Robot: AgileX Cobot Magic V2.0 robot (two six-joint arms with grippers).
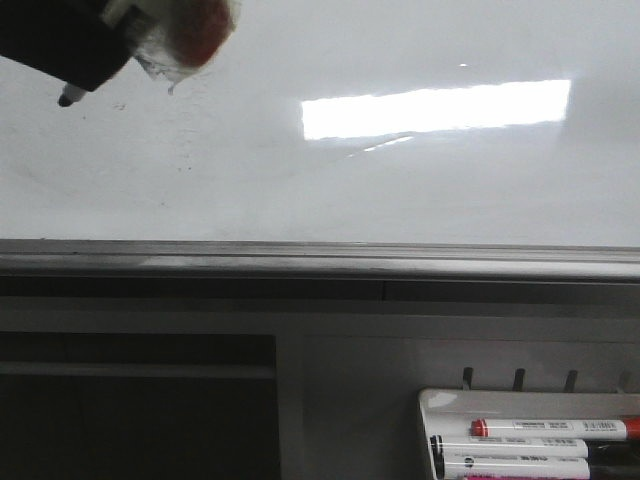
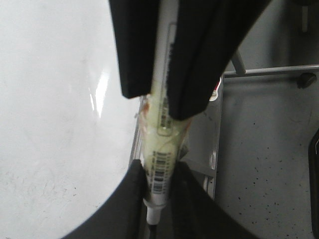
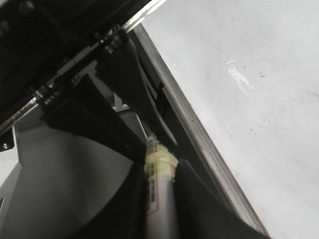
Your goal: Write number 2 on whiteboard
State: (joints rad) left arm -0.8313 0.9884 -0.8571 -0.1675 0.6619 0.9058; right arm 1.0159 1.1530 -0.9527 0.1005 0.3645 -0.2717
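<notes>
gripping 1 marker (image 2: 162, 149) each: left end effector (image 2: 158, 199), right end effector (image 3: 159, 199); whiteboard (image 1: 400, 190) unmarked.

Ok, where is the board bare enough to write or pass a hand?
The whiteboard is bare from the marker in the left gripper, upper left, across to the right edge and down to the grey rail; only faint specks. The marker tray, lower right, is crowded with pens.

A white tray (image 1: 428, 405) held at least four markers (image 1: 520, 447) side by side, one red-capped, below the whiteboard's grey rail (image 1: 320, 262).
</notes>
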